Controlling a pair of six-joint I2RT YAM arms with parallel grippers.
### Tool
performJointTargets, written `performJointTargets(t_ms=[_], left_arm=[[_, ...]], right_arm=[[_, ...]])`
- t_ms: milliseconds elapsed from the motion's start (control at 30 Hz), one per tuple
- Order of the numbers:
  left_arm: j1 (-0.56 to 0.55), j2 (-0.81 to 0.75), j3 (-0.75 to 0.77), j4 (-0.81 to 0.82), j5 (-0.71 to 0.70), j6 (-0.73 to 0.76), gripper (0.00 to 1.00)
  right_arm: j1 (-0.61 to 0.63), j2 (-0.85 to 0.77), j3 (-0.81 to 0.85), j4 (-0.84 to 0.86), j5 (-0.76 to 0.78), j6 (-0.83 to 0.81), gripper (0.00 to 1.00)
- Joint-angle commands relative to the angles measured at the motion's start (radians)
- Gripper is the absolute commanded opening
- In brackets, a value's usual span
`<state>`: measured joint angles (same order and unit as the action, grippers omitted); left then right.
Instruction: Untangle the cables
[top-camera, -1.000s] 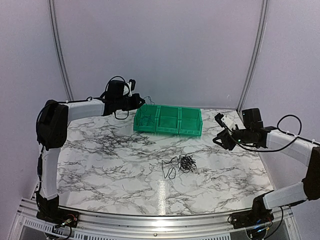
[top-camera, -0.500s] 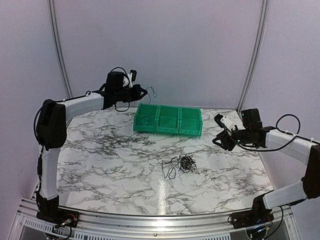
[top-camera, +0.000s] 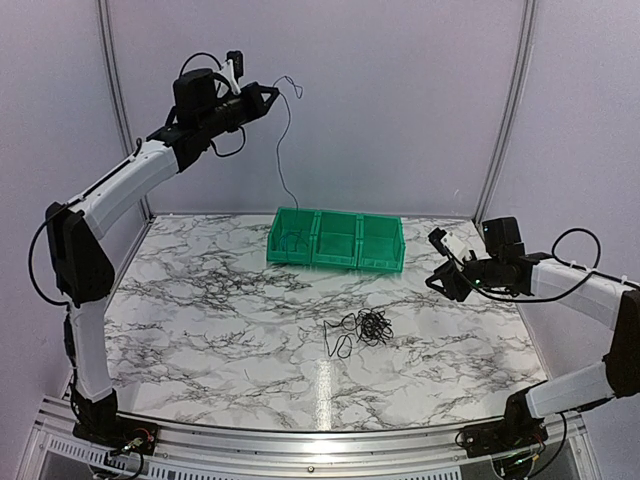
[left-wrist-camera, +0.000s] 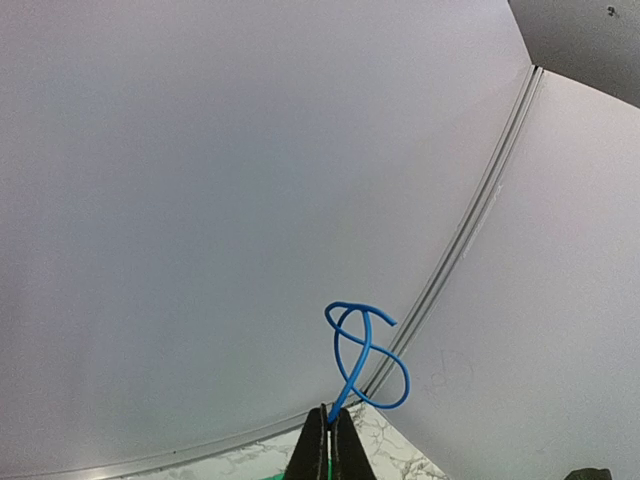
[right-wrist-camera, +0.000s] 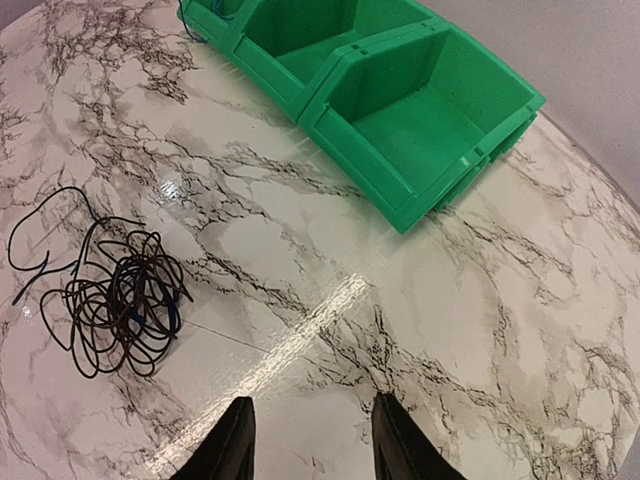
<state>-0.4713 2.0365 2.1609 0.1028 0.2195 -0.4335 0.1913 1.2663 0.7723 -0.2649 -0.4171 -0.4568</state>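
Your left gripper (top-camera: 268, 93) has shot up high above the green bin (top-camera: 385, 260), one thin cable (top-camera: 282, 150) dangling toward it, so a strand looks freed. Left wrist: it pinches that blue cable (left-wrist-camera: 365, 360). Right wrist: right gripper (right-wrist-camera: 310, 440) spread, clump (right-wrist-camera: 125, 300) on the tabletop (right-wrist-camera: 400, 330).

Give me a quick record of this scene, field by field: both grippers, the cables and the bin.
left gripper: raised high, shut on the blue cable
blue cable: hangs down toward the left end of the green bin; cannot tell where its lower end lies
right gripper: open, empty, above the table
cable clump: tangled, lying on the table in front of the green bin
green bin: three compartments, the right one empty
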Motion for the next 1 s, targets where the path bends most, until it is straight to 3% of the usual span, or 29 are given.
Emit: performJointTargets(t_ms=[0,233,367,500,967], left_arm=[[0.001,0.052,0.081,-0.027,-0.038,0.042,0.0],[-0.006,0.087,0.147,0.004,0.046,-0.047,0.0],[-0.036,-0.01,-0.017,0.031,0.052,0.023,0.0],[-0.052,-0.068,-0.162,0.079,-0.035,0.114,0.0],[-0.052,0.086,-0.12,0.059,-0.071,0.121,0.0]], right_arm=[[-0.01,0.016,0.019,0.012,0.015,-0.012,0.4],[-0.01,0.032,0.021,0.01,0.008,-0.015,0.41],[-0.011,0.047,0.02,0.009,0.008,-0.021,0.41],[-0.01,0.056,0.022,0.01,0.016,-0.03,0.41],[-0.01,0.046,0.008,0.013,0.046,-0.042,0.41]])
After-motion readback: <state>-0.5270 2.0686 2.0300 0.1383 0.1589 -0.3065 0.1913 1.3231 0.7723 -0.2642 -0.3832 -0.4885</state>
